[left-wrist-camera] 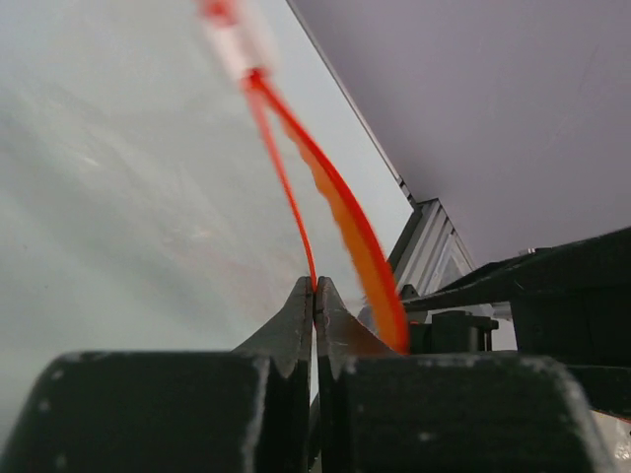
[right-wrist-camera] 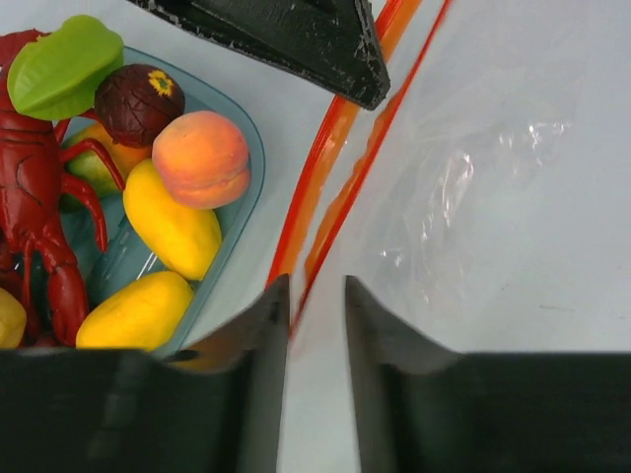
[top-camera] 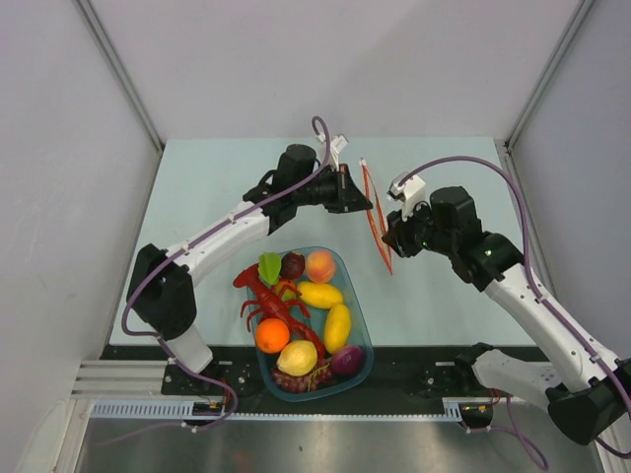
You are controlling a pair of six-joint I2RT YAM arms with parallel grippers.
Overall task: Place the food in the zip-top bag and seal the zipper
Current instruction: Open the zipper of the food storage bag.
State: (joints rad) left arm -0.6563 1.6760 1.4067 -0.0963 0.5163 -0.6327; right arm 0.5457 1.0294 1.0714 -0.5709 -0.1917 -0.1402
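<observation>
Left of centre, blue tub point(top-camera: 366, 333) on the tabletop point(top-camera: 197, 187), near edge. All the food sits in it: orange point(top-camera: 271, 335), green leaf point(top-camera: 269, 266), dark purple pieces point(top-camera: 292, 264), peach point(top-camera: 320, 265), yellow mangoes point(top-camera: 337, 327), packed round the red lobster point(top-camera: 258, 291). Nothing in the bag yet.

Next, left gripper point(top-camera: 363, 204): closed on one lip of the zipper point(top-camera: 367, 182). Its wrist view shows the jaws pinched flat on the thin red strip, the second lip bowing away to the side. The hold is at the very tips, so I judge it could slip under a tug.

Then the zip-top bag point(right-wrist-camera: 473, 168): held off the tabletop between the two arms, beyond the tub, its mouth edge-on to the overhead camera. Clear film crinkled, mouth parted only a slit.

Far right, right gripper point(top-camera: 391, 235): jaws apart, nothing clamped. In its wrist view one red lip runs into the gap hard against one jaw; the other lip passes outside that jaw.

Step in hand, as I read it: take the second lip, then spread the mouth. To do it well — keep only that one lip between the right jaws, close fully before pulling, then draw the grippers apart gently and level so the left pinch does not peel off. Turn the opened mouth toward the tub side — a shorter trip for the fruit. Risk: catching film instead of strip.
</observation>
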